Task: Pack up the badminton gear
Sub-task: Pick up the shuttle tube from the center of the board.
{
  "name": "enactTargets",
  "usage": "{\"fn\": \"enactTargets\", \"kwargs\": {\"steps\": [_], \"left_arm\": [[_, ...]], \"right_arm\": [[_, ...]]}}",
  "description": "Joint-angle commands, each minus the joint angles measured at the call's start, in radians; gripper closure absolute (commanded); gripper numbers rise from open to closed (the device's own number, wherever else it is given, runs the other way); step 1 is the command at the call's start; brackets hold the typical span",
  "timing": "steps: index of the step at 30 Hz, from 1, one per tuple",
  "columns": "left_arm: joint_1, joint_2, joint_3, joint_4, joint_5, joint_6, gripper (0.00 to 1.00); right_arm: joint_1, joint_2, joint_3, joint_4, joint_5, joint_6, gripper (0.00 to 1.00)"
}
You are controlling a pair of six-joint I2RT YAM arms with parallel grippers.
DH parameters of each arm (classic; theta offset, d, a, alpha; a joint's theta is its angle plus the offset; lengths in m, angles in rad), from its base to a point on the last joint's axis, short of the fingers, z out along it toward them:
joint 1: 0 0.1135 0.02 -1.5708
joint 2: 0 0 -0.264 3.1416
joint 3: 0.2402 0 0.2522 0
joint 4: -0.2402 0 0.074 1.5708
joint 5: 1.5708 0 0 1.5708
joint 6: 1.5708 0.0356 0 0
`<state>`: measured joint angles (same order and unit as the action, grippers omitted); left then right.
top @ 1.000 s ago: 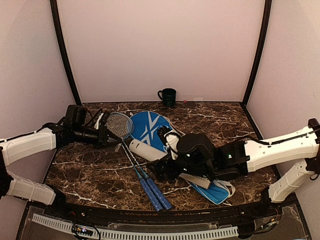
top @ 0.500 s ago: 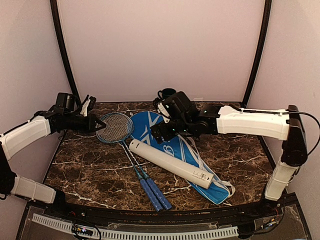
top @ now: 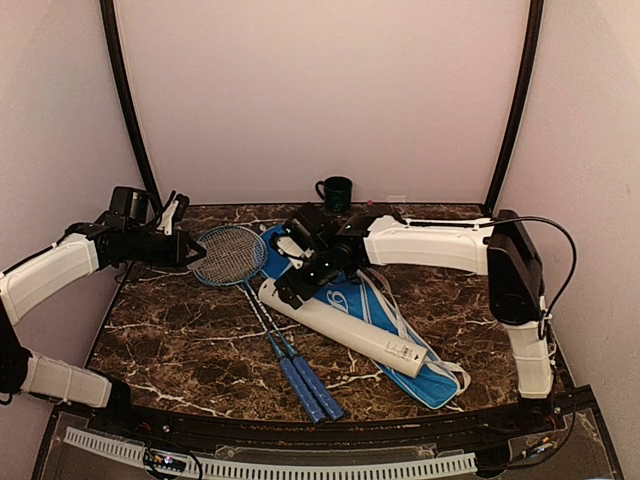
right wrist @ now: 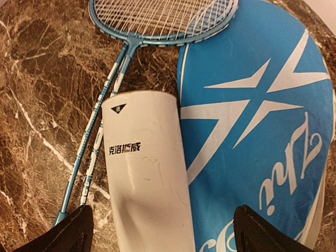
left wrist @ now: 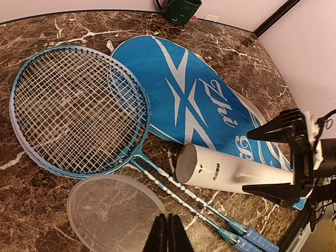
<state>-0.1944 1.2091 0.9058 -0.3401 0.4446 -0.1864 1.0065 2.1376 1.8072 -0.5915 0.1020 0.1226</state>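
Observation:
Two blue-handled rackets (top: 228,255) lie side by side on the marble table, handles (top: 310,385) toward the front. A long white tube (top: 350,325) rests diagonally across the blue cover (top: 275,245) with white lettering. My right gripper (top: 298,285) is open and straddles the tube's left end (right wrist: 144,178), one finger on each side; the left wrist view shows it there too (left wrist: 283,163). My left gripper (top: 193,253) hovers left of the racket heads, shut (left wrist: 168,231) on the rim of a clear round lid (left wrist: 113,212).
A dark green mug (top: 335,192) stands at the back centre by the wall. Black frame posts rise at the back corners. Bare marble (top: 180,340) lies front left and at the right.
My right arm swung from the front centre to the back, then down over the tube's left end. My left gripper drew back left, away from the tube.

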Motion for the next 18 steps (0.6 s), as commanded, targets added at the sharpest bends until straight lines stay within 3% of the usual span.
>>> {"fn": "enactTargets", "kwargs": {"steps": [1, 18], "left_arm": [[0.004, -0.014, -0.013, -0.011, 0.014, 0.011, 1.00], [0.005, 0.006, -0.014, -0.007, 0.045, 0.005, 1.00]], "right_arm": [[0.006, 0.060, 0.065, -0.039, -0.034, 0.003, 0.09], [0.056, 0.174, 0.120, -0.094, 0.021, -0.051, 0.16]]}}
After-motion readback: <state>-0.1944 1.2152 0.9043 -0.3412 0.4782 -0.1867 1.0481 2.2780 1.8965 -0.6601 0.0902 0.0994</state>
